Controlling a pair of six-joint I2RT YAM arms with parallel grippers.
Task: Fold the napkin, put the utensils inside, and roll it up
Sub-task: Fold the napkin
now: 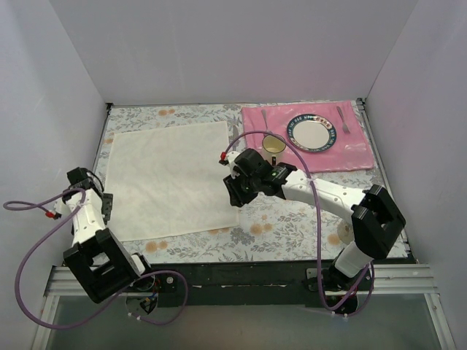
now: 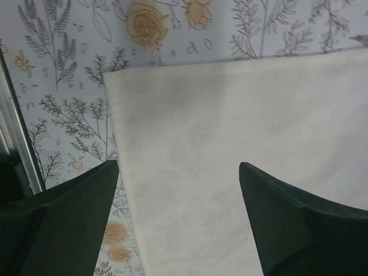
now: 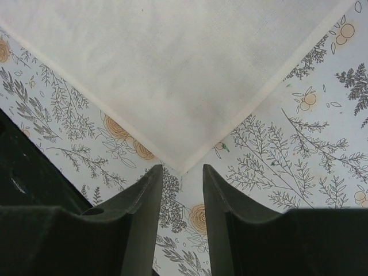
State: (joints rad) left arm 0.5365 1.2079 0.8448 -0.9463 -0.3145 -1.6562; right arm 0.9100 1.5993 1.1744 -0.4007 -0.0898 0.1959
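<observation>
**A:** How far along is it?

**B:** Barely begun, by the look of it. The napkin (image 1: pixel 168 179) lies open and flat on the desk (image 1: pixel 292 226), with no fold in it and nothing laid on it or rolled in it.

**A:** And the hands?

**B:** The left hand (image 2: pixel 178 167) hangs low over the napkin's side edge. Its fingers are spread wide, one over cloth and one over bare desk, and they hold nothing. The right hand (image 3: pixel 181 169) has its fingers drawn close with a narrow gap between them, also gripping nothing. A corner of the napkin points straight at that gap, just ahead of the fingertips.

**A:** So it's lining up a corner pinch?

**B:** That would be his reading: take the cloth at the edge and corner, then carry it over for the first fold.

**A:** Where are the utensils (image 1: pixel 265 117)?

**B:** Well beyond the right hand, on the pink placemat (image 1: pixel 357 149). A slim silver piece lies on each side of the plate (image 1: pixel 295 135), with a cup (image 1: pixel 272 144) nearer the hand. They are too small to say which, if either, is the knife.

**A:** What's left?

**B:** All of it: the fold, fetching the utensils onto the cloth, and the roll.
</observation>
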